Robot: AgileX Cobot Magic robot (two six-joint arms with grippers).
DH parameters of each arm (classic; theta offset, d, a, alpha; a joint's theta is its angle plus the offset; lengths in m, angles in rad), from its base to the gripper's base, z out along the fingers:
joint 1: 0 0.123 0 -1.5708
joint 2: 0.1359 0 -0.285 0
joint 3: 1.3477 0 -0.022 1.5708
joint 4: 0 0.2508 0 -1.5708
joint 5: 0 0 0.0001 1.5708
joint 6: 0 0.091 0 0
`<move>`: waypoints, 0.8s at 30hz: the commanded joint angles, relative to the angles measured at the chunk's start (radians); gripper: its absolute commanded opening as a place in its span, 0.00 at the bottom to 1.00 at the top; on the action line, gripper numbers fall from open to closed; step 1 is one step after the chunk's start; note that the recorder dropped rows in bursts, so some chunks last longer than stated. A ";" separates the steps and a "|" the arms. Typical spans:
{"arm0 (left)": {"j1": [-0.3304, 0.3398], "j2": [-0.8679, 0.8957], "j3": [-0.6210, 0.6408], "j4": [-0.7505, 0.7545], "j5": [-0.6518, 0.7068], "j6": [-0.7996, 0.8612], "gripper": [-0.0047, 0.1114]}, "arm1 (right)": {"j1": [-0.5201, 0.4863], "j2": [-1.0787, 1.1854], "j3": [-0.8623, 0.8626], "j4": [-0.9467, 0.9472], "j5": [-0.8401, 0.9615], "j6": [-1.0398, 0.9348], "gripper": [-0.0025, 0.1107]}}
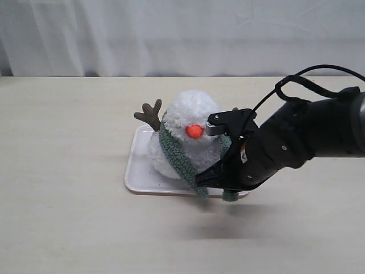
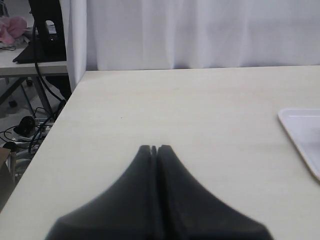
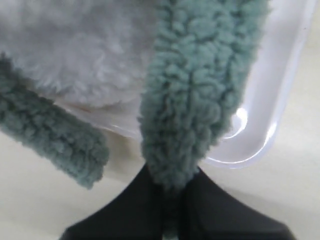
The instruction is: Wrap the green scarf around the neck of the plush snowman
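The plush snowman (image 1: 188, 123) sits on a white tray (image 1: 140, 171), its orange nose facing the front. The green scarf (image 1: 174, 154) lies around its neck, both ends hanging down the front over the tray's near edge. My right gripper (image 3: 172, 182) is shut on one scarf end (image 3: 195, 100) at the tray's front right; the other end (image 3: 60, 140) hangs free beside it. In the exterior view the right arm (image 1: 296, 140) hides those jaws. My left gripper (image 2: 154, 149) is shut and empty over bare table, away from the snowman.
A brown corduroy arm (image 1: 150, 114) sticks out at the snowman's back left. The tray corner (image 2: 300, 132) shows in the left wrist view. A white curtain (image 1: 182, 34) runs behind the table. The table's edge (image 2: 55, 120) drops to cables and a stand.
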 commanded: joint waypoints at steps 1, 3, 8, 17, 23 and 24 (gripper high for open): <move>-0.001 -0.004 0.003 -0.002 -0.012 0.000 0.04 | -0.007 -0.010 -0.046 0.271 0.052 -0.245 0.06; -0.001 -0.004 0.003 -0.002 -0.012 0.000 0.04 | -0.007 -0.010 -0.054 0.371 0.052 -0.330 0.06; -0.001 -0.004 0.003 -0.002 -0.012 0.000 0.04 | -0.007 -0.010 -0.061 0.443 0.048 -0.376 0.06; -0.001 -0.004 0.003 -0.002 -0.012 0.000 0.04 | -0.007 0.030 -0.055 0.584 0.004 -0.456 0.06; -0.001 -0.004 0.003 -0.002 -0.012 0.000 0.04 | -0.007 0.073 -0.055 0.610 -0.060 -0.465 0.06; -0.001 -0.004 0.003 -0.002 -0.012 0.000 0.04 | -0.007 0.072 -0.055 0.610 -0.076 -0.468 0.06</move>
